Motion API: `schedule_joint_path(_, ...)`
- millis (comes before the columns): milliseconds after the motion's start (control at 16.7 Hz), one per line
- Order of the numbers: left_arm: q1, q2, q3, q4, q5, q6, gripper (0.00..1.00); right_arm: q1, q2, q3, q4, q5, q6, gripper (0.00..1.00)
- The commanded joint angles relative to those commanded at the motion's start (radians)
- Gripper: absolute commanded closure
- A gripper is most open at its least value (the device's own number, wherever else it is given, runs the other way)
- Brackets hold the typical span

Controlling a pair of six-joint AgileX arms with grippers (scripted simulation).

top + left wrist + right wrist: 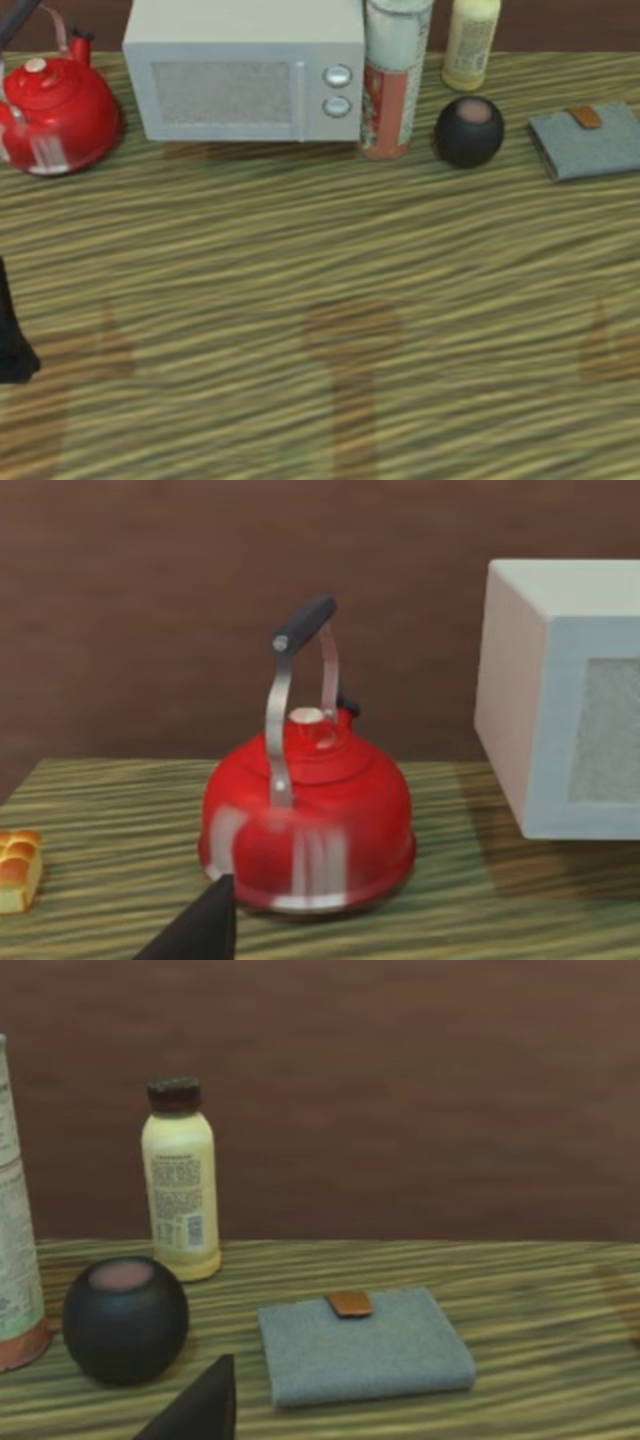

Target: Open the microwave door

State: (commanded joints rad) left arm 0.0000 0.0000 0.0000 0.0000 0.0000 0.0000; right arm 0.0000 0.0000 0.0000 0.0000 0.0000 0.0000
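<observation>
Dark and wedge-shaped, one fingertip of the left end effector pokes into the left wrist view, and how far that end effector stands open cannot be told; from above, a black part of the left arm shows at the left edge of the striped green-brown wooden counter. A like dark fingertip shows in the right wrist view, and the right end effector's opening cannot be told either; neither has hold of anything that shows. Along the far edge of the counter, near its left end, stands the small white boxy microwave, its flat white microwave door with the grey speckled window shut flush against the body, the thin white bar handle just beside two round silver knobs. At the far left corner sits a glossy red round kettle with a grey metal handle. Toward the right along the far edge come a tall white and orange can, a pale yellow bottle with a dark cap, a black round speaker and a flat grey wallet with a brown tab. A golden bread piece lies near the kettle.
</observation>
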Motion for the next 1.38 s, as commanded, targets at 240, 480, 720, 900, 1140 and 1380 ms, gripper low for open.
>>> schedule_joint_path(240, -0.01, 0.028, 0.03, -0.016, -0.004, -0.01, 0.0, 0.0, 0.0, 0.0, 0.0, 0.0, 0.0, 0.0)
schedule_joint_path(480, -0.065, 0.208, 0.216, -0.116, -0.028, -0.062, 0.0, 0.0, 0.0, 0.0, 0.0, 0.0, 0.0, 0.0)
schedule_joint_path(720, -0.15, 0.54, 0.561, -0.295, -0.072, -0.139, 0.0, 0.0, 0.0, 0.0, 0.0, 0.0, 0.0, 0.0)
schedule_joint_path(900, -0.225, 0.866, 0.886, -0.466, -0.112, -0.202, 0.0, 0.0, 0.0, 0.0, 0.0, 0.0, 0.0, 0.0)
schedule_joint_path(1140, -0.329, 1.342, 1.349, -0.71, -0.166, -0.287, 0.0, 0.0, 0.0, 0.0, 0.0, 0.0, 0.0, 0.0)
schedule_joint_path(1380, -0.426, 1.775, 1.777, -0.93, -0.213, -0.37, 0.0, 0.0, 0.0, 0.0, 0.0, 0.0, 0.0, 0.0)
